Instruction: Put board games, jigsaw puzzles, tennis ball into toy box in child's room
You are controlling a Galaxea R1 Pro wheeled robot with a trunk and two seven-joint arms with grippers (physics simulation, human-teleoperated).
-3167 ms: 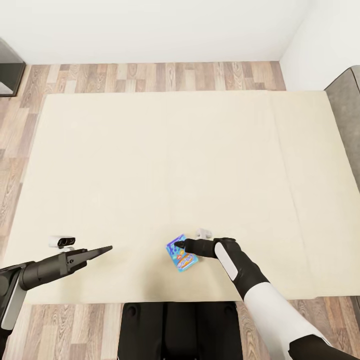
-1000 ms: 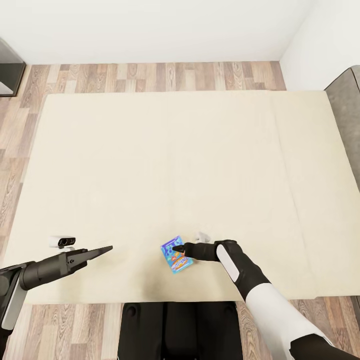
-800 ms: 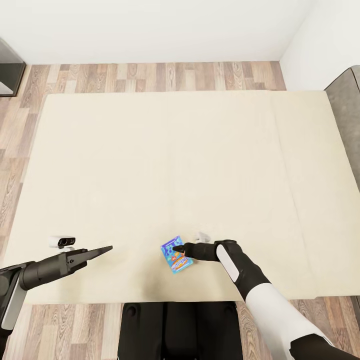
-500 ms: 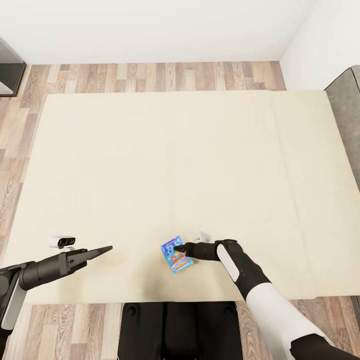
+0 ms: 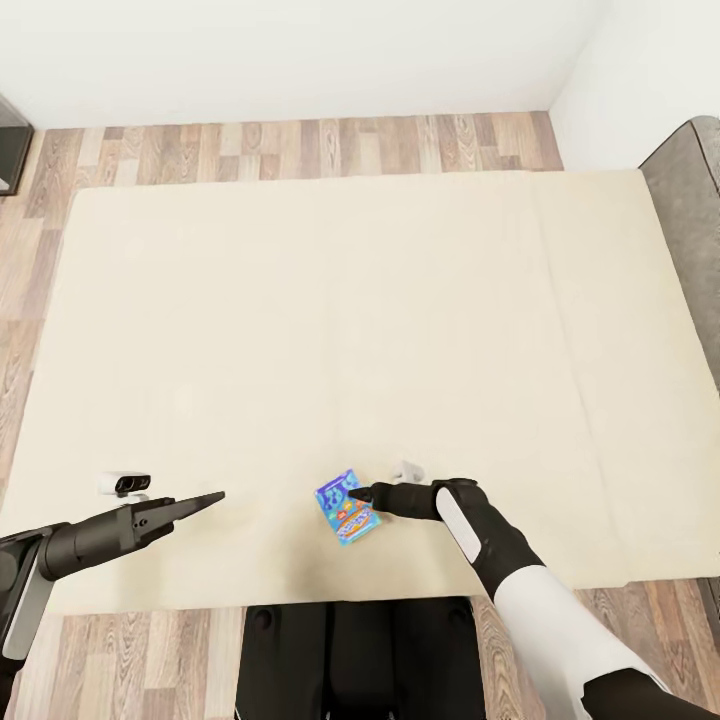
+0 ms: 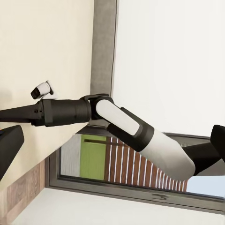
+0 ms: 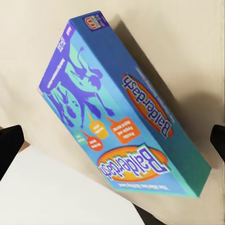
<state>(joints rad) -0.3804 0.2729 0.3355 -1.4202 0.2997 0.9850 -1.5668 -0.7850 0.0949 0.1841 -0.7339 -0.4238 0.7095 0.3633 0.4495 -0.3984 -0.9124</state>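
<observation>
The job looks to be in its early or middle part, judging by what lies in front of me. A small blue board game (image 5: 347, 510) sits flat on the cream bed (image 5: 300, 330), low and just left of centre in the head view, near the front edge. The right gripper (image 5: 362, 493) is right at the box's right side; in the right wrist view the two dark fingertips (image 7: 10, 140) stand wide apart at either edge of the frame with the box (image 7: 122, 110) between them, so it is spread and not yet clamped, though I can't say for sure whether a tip touches the box. The left gripper (image 5: 205, 498) hangs at the lower left with nothing in it; its fingers look parted in the left wrist view.

I see one game on the bed. This one has yet to be picked up and carried to the toy box.
</observation>
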